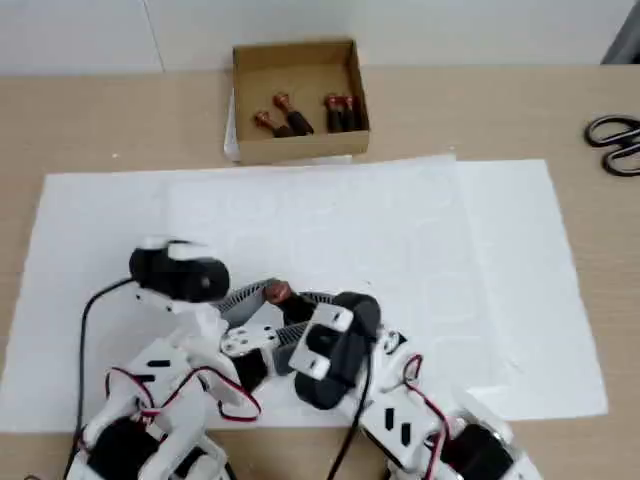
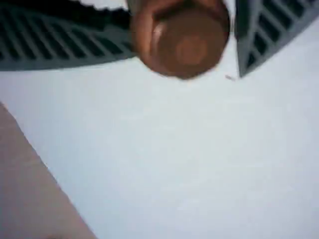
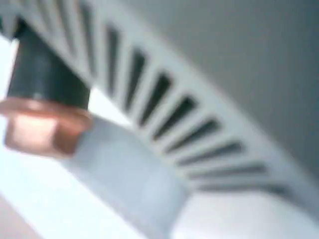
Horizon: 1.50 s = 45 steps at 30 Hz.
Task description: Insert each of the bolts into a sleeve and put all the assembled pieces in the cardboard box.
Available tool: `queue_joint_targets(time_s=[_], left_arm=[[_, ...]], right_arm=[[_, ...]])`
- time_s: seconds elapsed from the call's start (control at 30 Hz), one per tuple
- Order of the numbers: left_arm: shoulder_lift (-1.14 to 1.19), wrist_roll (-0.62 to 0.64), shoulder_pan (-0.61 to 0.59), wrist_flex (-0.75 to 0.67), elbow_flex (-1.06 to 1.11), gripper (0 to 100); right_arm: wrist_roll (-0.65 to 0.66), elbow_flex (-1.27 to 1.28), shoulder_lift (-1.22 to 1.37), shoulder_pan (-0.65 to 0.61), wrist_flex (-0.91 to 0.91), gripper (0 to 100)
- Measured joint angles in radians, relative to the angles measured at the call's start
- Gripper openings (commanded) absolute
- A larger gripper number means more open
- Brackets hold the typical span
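Bolt seated in sleeve, held over the paper!
My left end effector stands open around the copper bolt's head; the black sleeve rests against my right end effector, whose grip I cannot tell.

Open white paper stretches up to the cardboard box; scissors lie well aside
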Motion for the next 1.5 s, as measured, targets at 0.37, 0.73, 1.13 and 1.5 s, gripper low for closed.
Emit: queue_joint_targets(time_s=[0.37,0.73,1.13,1.5], left_arm=[[0.0,-0.003,-0.017,-0.023,0.002,38],[0.006,-0.021,-0.144,-0.138,0.051,38],[0.011,-0.023,-0.153,-0.169,-0.009,38],[0.015,-0.021,-0.27,-0.327,-0.015,6]], right_arm=[[0.002,0.0,0.0,0.0,0.0,0.5],[0.002,0.002,-0.005,0.0,-0.003,0.5],[0.008,0.04,-0.006,-0.002,-0.006,0.5],[0.008,0.04,-0.006,-0.003,-0.006,0.5]])
